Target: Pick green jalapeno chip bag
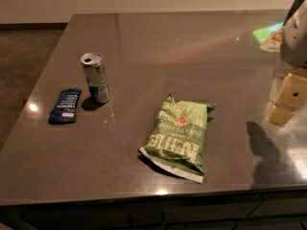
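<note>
The green jalapeno chip bag (178, 139) lies flat on the dark grey table (158, 42), near its front edge and a little right of the middle. It is crinkly light green with large white lettering and a white lower edge. My gripper (284, 103) hangs at the right edge of the view, above the table and to the right of the bag, well apart from it. Its pale yellow fingers (293, 92) stand apart with nothing between them. Its shadow (263, 150) falls on the table to the right of the bag.
An upright silver drink can (96, 77) stands at the left. A small dark-blue wrapper (65, 106) lies flat to the left of the can. A greenish item (271, 38) sits at the far right back. The table's front edge runs just below the bag.
</note>
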You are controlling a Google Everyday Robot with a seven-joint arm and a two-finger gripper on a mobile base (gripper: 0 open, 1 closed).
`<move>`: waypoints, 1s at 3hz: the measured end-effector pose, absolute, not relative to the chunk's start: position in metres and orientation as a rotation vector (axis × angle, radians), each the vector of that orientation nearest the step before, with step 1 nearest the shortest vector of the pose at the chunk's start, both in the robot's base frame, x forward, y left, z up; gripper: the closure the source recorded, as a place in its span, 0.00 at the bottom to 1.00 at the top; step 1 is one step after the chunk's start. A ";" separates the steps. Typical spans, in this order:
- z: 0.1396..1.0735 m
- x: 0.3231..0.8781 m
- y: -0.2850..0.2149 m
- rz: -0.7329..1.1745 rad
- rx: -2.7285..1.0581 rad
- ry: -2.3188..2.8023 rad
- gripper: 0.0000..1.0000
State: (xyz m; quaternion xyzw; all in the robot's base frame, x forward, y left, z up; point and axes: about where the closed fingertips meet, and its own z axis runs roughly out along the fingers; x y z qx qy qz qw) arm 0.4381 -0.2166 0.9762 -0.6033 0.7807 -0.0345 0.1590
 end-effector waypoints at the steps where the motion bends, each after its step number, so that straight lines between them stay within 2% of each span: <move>1: 0.976 0.438 -0.217 -0.099 -1.724 2.232 0.00; 3: 0.968 0.451 -0.175 -0.018 -1.848 2.072 0.00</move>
